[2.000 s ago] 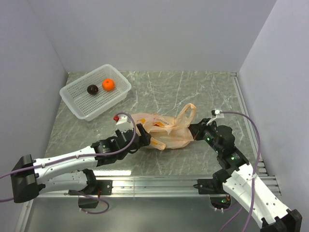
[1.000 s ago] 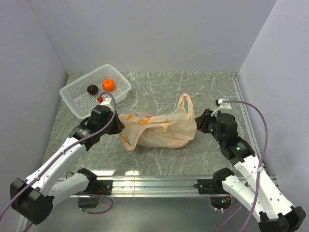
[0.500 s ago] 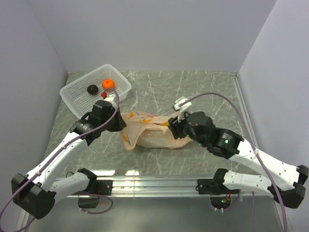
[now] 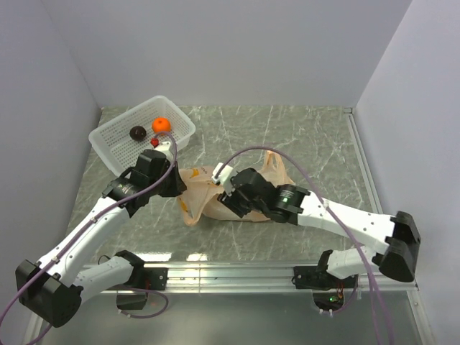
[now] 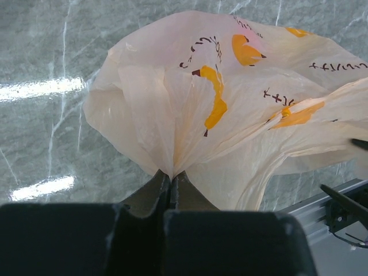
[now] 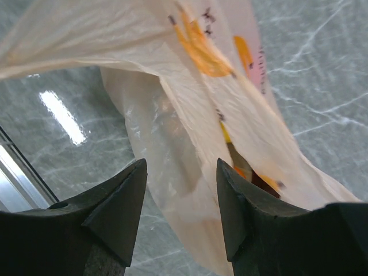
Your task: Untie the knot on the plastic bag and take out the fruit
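Plastic bag (image 4: 201,192) lies crumpled on the marble-patterned table (image 4: 302,136) near the middle, between the two arms, with one handle loop (image 4: 277,164) standing up at its right end. The left arm reaches forward from its base at the near left corner, elbow raised and wrist bent toward the right, and its left gripper (image 4: 180,188) meets the bag's left end. The left wrist view shows this claw (image 5: 170,179) pressed together on a gathered fold of the peach film (image 5: 230,109), which fans out from the pinch; the bag's orange prints and dark script are plain there. The right arm sweeps in low from the near right corner, forearm nearly level and crossing in front of the bag, wrist turned toward the left. The right gripper (image 4: 230,204) sits over the bag's middle. In the right wrist view its claw (image 6: 180,178) is about half open and grips nothing, with a hanging fold of the bag (image 6: 190,109) between and beyond the two fingers (image 6: 118,198); whether either finger touches the film cannot be told. That view also shows a dark patch (image 6: 233,154) through the plastic, and whether it is fruit cannot be told. Only the overhead view shows the white mesh basket (image 4: 108,140) at the far left, well apart from the bag, holding an orange tangerine (image 4: 161,126) and a dark brown round fruit (image 4: 137,133).
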{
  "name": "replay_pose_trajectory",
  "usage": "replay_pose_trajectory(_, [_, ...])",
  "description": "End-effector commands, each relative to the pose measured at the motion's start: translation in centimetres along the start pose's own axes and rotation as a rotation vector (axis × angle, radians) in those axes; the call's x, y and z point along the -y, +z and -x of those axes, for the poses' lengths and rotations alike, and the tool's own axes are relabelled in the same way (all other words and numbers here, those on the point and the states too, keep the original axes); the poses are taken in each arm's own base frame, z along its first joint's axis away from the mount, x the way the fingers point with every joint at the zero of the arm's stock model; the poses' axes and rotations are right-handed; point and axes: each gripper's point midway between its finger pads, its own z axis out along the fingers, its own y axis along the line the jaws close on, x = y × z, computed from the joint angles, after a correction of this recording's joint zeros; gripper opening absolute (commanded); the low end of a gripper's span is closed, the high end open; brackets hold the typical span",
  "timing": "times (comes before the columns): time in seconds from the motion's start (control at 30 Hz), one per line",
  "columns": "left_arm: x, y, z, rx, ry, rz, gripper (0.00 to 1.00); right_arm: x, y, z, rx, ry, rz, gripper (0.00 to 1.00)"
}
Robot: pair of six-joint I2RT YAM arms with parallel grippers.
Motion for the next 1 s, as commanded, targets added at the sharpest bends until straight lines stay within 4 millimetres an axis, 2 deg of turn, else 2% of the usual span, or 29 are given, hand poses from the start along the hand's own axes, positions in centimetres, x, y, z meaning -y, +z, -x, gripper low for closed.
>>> replay_pose_trajectory(0.0, [0.9,-1.2,2.2,0.073,0.016,-0.027,0.01,-0.5,1.5,0.8,0.028,-0.032,0.029,0.57])
replay_pose_trajectory(0.07, [0.7,-1.2,2.3,0.083,0.016,-0.015,0.01,-0.9,2.3,0.0,0.008,-0.024,0.040,0.49])
replay_pose_trajectory(0.13, [0.5,-1.1,2.3,0.085,0.015,-0.008,0.01,-1.4,3.2,-1.0,-0.018,-0.007,0.042,0.45])
replay_pose_trajectory(0.23, [0.5,-0.8,2.2,0.082,0.010,-0.008,0.01,-1.9,4.0,-3.0,-0.057,0.011,0.048,0.24])
replay_pose_trajectory(0.27, [0.4,-0.8,2.2,0.086,0.003,-0.004,0.01,-2.3,4.2,-4.0,-0.080,0.014,0.060,0.11])
replay_pose_trajectory(0.33, [0.4,-0.5,2.1,0.089,-0.001,-0.007,0.01,-3.9,4.0,-4.8,-0.095,0.024,0.113,0.00])
replay_pose_trajectory(0.37, [0.5,-0.6,2.2,0.095,-0.007,-0.010,0.01,-4.7,3.9,-5.3,-0.108,0.023,0.144,0.00])
replay_pose_trajectory(0.47, [-0.4,-0.2,2.5,0.124,-0.015,0.034,0.02,-8.8,2.8,-7.1,-0.132,0.032,0.306,0.00])
replay_pose_trajectory(0.5, [-0.5,-0.1,2.5,0.127,-0.017,0.036,0.05,-9.6,2.3,-7.1,-0.121,0.039,0.340,0.00])
replay_pose_trajectory(0.53, [-0.4,0.0,2.6,0.129,-0.018,0.033,0.08,-10.2,2.2,-6.7,-0.092,0.056,0.358,0.00])
replay_pose_trajectory(0.57, [-0.3,-0.1,2.8,0.135,-0.023,0.030,0.20,-10.7,2.1,-7.6,-0.099,0.083,0.369,0.00])
replay_pose_trajectory(0.63, [0.1,-0.5,3.2,0.158,-0.026,0.006,0.30,-10.5,1.7,-6.9,-0.052,0.122,0.361,0.00])
replay_pose_trajectory(0.73, [0.6,-1.1,3.6,0.184,-0.027,-0.020,0.36,-9.4,0.7,-5.5,0.009,0.146,0.317,0.00])
replay_pose_trajectory(0.8, [0.6,-1.8,3.8,0.192,-0.020,-0.021,0.52,-8.3,-0.7,-3.2,0.076,0.153,0.287,0.13])
replay_pose_trajectory(0.83, [0.6,-2.0,3.9,0.189,-0.013,-0.016,0.58,-7.8,-1.3,-2.9,0.076,0.142,0.273,0.21])
replay_pose_trajectory(0.87, [0.6,-2.4,3.9,0.189,0.003,-0.015,0.69,-7.3,-2.3,-1.1,0.117,0.141,0.271,0.36])
replay_pose_trajectory(0.93, [1.4,-3.4,4.6,0.220,0.031,-0.052,0.76,-6.1,-3.8,0.1,0.146,0.120,0.240,0.45])
replay_pose_trajectory(0.97, [1.8,-4.5,5.4,0.264,0.060,-0.080,0.84,-5.5,-4.8,1.7,0.185,0.121,0.225,0.52])
